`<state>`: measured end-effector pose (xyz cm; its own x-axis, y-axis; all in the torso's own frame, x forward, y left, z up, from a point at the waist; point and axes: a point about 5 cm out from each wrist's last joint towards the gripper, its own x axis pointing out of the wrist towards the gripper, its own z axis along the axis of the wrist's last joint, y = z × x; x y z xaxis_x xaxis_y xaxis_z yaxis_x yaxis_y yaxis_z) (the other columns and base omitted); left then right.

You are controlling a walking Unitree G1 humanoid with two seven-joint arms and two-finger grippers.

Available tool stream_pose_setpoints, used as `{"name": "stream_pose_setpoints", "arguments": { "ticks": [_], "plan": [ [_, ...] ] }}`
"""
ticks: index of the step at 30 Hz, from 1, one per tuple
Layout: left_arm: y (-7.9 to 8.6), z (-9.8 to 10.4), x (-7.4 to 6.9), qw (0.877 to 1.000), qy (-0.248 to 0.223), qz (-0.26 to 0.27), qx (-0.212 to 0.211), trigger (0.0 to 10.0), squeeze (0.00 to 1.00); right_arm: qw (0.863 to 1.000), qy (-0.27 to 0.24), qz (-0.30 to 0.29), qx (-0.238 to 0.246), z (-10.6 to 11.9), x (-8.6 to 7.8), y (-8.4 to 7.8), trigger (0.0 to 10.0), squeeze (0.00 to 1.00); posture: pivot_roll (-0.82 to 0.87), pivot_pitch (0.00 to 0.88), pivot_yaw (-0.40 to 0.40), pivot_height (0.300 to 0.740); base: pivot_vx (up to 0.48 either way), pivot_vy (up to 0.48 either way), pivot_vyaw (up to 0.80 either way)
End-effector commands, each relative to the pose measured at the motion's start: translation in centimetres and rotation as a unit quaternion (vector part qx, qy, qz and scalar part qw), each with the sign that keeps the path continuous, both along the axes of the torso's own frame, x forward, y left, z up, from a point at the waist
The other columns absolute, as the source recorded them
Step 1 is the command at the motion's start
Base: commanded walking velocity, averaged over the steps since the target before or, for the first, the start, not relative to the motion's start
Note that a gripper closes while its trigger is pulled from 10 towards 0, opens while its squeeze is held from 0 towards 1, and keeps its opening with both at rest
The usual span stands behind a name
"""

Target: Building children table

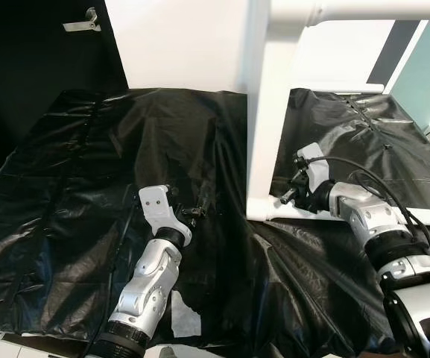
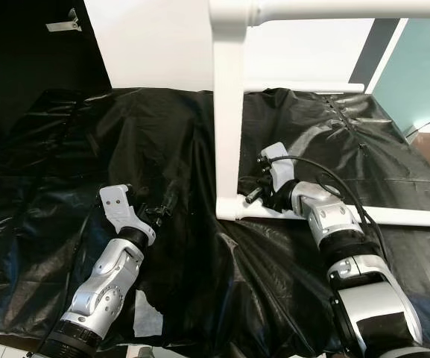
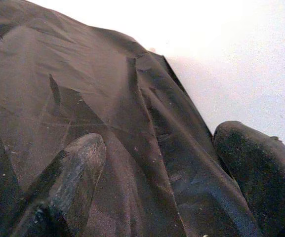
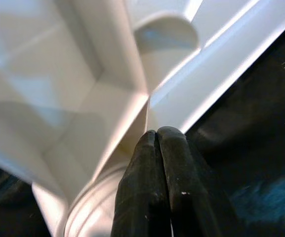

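You see a black plastic sheet (image 1: 88, 194) spread across most of the frame. A white table frame (image 1: 270, 112) stands upright right of centre, its leg running down to a rail at the sheet. Your right hand (image 1: 288, 195) sits against that leg's foot, centre right. Your left hand (image 1: 192, 213) hovers above the sheet, lower centre.

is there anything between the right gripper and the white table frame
Nothing visible does. The right gripper, fingers shut, is already up against the white table frame at the foot of its upright post. The left gripper hovers open above the black plastic sheet, apart from the frame.
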<state>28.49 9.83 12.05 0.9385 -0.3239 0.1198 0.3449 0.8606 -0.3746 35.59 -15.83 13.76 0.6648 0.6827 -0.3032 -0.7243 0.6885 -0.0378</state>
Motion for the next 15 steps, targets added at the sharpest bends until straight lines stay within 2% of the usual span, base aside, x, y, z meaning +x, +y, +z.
{"name": "stream_pose_setpoints", "arguments": {
  "ticks": [1, 4, 7, 13, 15],
  "plan": [
    [-1.2, 0.4, -0.7, 0.991, -0.055, -0.121, 0.006, 10.0, 0.00, 0.999, 0.022, 0.028, 0.009, -1.1, -0.6, 0.7, 10.0, 0.00, 0.01, 0.013, -0.019, 0.740, 0.000, 0.000, 0.00],
    [-1.4, 0.4, -0.6, 0.990, -0.055, -0.128, 0.007, 10.0, 0.00, 0.996, 0.045, 0.071, 0.036, -1.9, -1.8, 1.5, 10.0, 0.00, 0.00, 0.013, -0.013, 0.740, 0.000, 0.000, 0.00],
    [-1.5, 0.4, -0.6, 0.990, -0.054, -0.131, 0.006, 10.0, 0.00, 0.990, 0.072, 0.111, 0.054, -3.2, -4.3, 2.7, 10.0, 0.00, -0.01, 0.012, -0.009, 0.740, 0.000, 0.000, 0.00],
    [-1.6, 0.3, -0.4, 0.989, -0.053, -0.136, 0.007, 10.0, 0.00, 0.984, 0.093, 0.131, 0.073, -4.0, -7.7, 2.4, 10.0, 0.00, -0.04, 0.006, 0.005, 0.740, 0.000, 0.000, 0.00],
    [-1.8, 0.3, -0.2, 0.989, -0.053, -0.140, 0.007, 10.0, 0.00, 0.987, 0.086, 0.114, 0.071, -4.0, -7.7, 2.0, 10.0, 0.00, -0.04, 0.006, 0.009, 0.740, 0.000, 0.000, 0.00]
  ]
}}
